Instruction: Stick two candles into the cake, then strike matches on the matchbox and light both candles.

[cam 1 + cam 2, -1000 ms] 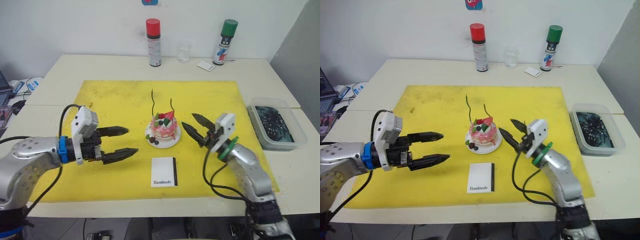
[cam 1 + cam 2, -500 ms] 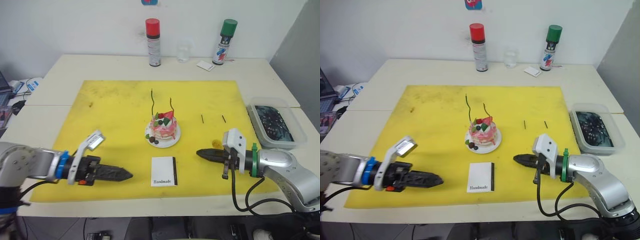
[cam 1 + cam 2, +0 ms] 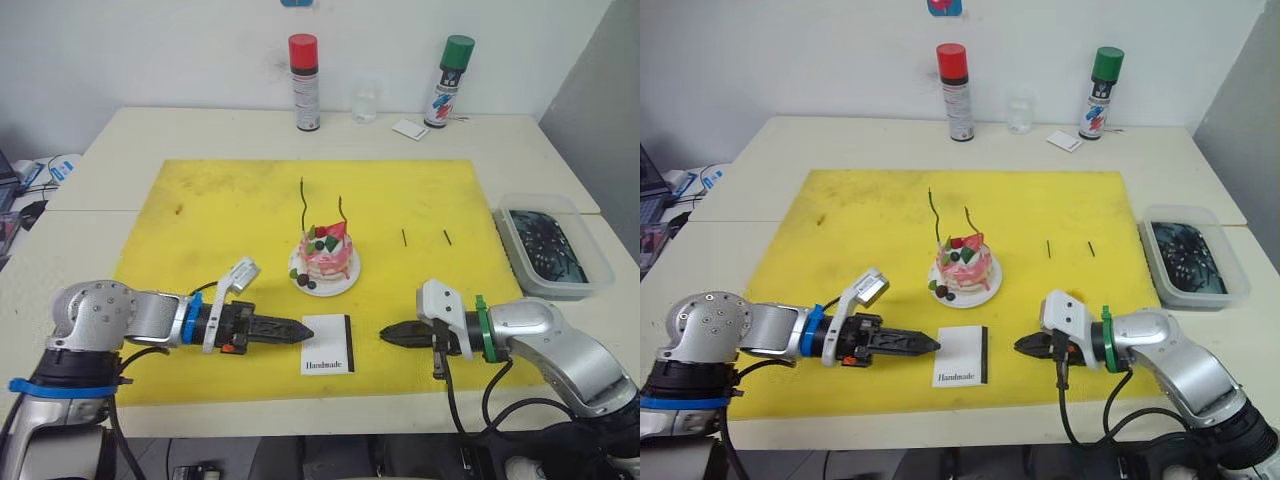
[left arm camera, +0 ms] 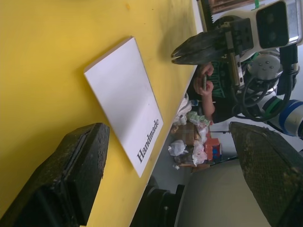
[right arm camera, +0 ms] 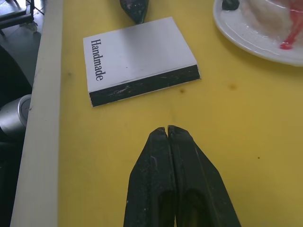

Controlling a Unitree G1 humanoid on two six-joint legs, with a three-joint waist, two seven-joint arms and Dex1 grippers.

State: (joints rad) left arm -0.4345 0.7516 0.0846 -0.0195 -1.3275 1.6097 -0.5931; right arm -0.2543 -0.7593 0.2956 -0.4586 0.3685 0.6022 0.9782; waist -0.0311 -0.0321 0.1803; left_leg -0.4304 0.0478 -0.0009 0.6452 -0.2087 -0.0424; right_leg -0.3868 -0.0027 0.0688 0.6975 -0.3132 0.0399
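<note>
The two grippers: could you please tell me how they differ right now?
The left gripper has its fingers spread wide; the right gripper has its fingers pressed together. The left gripper's tip is close beside the matchbox on its white side; the right gripper stands apart from its black-strip side. Both lie low over the yellow mat, pointing at the matchbox, holding nothing.

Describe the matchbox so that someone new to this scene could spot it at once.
On the yellow mat, look at the near edge, just in front of the cake. The matchbox lies flat there between the left gripper and the right gripper. It is the flat white box printed "Handmade", with a black strip along one edge.
</note>
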